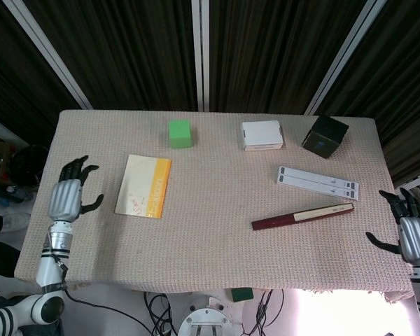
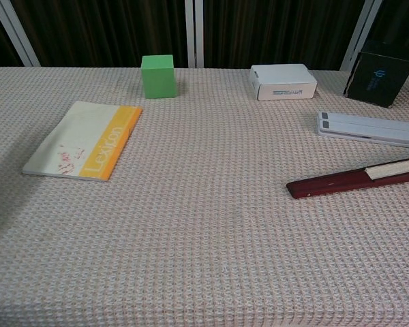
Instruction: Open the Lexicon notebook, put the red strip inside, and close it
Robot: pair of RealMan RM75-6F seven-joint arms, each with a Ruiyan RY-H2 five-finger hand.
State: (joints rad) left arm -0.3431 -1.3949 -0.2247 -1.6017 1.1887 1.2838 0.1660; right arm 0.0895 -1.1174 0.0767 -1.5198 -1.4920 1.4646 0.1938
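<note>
Closing of the notebook (image 1: 143, 196) looks finished to us: it lies flat and shut, while our left hand (image 1: 67, 198) and right hand (image 1: 411, 234) hang open-fingered, holding nothing.

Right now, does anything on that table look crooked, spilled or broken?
Nothing is spilled or broken. The notebook lies shut and flat, apart from the left hand. The black box is turned cornerwise to the table edge, and the folding fan lies slanted.

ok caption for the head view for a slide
Closed notebook lies flat on the table; left hand open beside it.
</note>
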